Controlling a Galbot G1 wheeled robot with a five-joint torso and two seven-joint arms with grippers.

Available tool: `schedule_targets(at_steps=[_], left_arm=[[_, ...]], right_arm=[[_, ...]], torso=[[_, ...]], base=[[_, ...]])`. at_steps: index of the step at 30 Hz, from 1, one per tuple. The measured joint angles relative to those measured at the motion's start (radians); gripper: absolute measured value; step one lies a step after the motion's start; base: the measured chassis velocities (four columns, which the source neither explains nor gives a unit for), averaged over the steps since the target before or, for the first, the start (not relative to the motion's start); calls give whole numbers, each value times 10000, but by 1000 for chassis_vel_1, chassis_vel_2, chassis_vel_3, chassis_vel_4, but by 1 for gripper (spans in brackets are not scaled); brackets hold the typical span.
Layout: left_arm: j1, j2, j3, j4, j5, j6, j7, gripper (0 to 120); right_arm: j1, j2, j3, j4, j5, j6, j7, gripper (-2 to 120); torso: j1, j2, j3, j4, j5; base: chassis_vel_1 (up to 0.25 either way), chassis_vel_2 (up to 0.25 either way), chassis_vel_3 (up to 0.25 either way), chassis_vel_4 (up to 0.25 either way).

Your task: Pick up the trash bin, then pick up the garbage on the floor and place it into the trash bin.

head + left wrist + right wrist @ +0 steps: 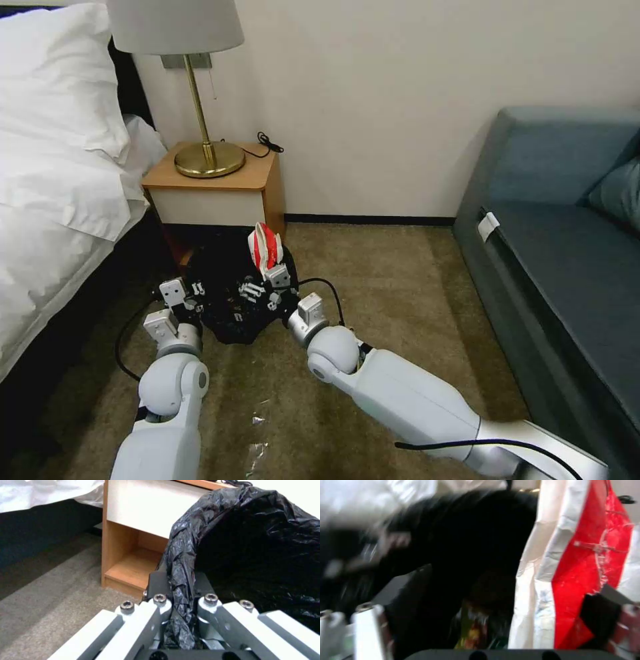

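Left to right: my left gripper [180,605] is clamped on the bag-lined rim of the trash bin [230,300], held off the carpet beside the nightstand [213,183]. My right gripper [270,283], jaws apart in the wrist view, sits over the bin mouth against the red-and-white snack packet [265,245]. The packet looks light, crinkly and slick; I judge a pinch across a folded edge the best hold.
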Motion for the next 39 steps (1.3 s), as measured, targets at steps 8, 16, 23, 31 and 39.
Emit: schedule_targets(at_steps=[8, 16, 23, 31, 39], left_arm=[[-54, -10, 12, 6, -8, 23, -3, 4], [-80, -4, 3, 8, -18, 94, -8, 4], [-114, 11, 1, 50, -29, 122, -20, 4], [-178, 83, -2, 69, -42, 286, -95, 4], [-159, 93, -171, 17, -146, 394, -79, 4]], right_arm=[[138, -241, -395, -318, -597, 90, -566, 100], [916, -252, -395, -924, -3000, 477, -1744, 100], [1366, -184, -451, -994, -3146, 466, -1878, 100], [2932, -338, -1929, -973, -315, 220, -1731, 100], [5086, -494, -3960, -652, 1507, -414, -1631, 100]], torso=[[0, 0, 0, 0, 0], [0, 0, 1, 0, -1], [0, 0, 0, -1, 2], [0, 0, 1, 1, 0], [0, 0, 2, 0, -3]], base=[[0, 0, 0, 0], [0, 0, 0, 0], [0, 0, 0, 0], [0, 0, 0, 0], [0, 0, 0, 0]])
